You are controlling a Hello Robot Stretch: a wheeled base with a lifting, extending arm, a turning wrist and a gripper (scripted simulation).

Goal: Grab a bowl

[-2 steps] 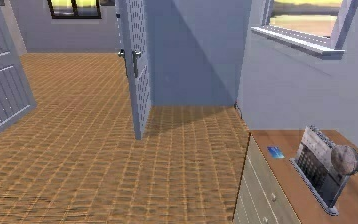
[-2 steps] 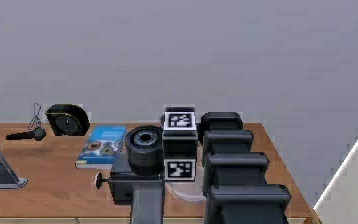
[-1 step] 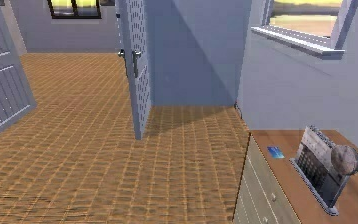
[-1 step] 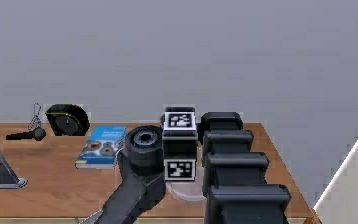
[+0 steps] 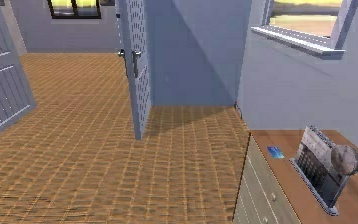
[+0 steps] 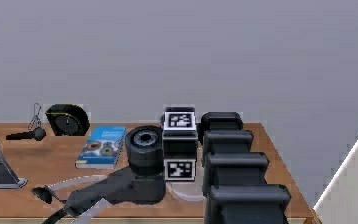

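On the wooden tabletop [image 6: 257, 140] a dark round thing [image 6: 67, 121] with a pale rim stands at the back left, near the wall. It is standing upright, but what kind of object it is stays unclear. My arm [image 6: 237, 170] reaches over the tabletop from the bottom edge, with the two white marker squares [image 6: 179, 142] at its far end. The gripper [image 6: 55, 192] has its dark body left of them, and its thin fingers [image 6: 87, 185] point toward the arm side view's lower left, low over the wood. I cannot tell whether it holds anything.
A blue flat box [image 6: 102, 146] lies between the dark round thing and the gripper body. A small dark item [image 6: 25, 133] sits at the back left. A grey open laptop stands on the dresser [image 5: 262, 190], near a small blue item [image 5: 277, 152]. A half-open door [image 5: 135, 60] stands ahead over open wood floor.
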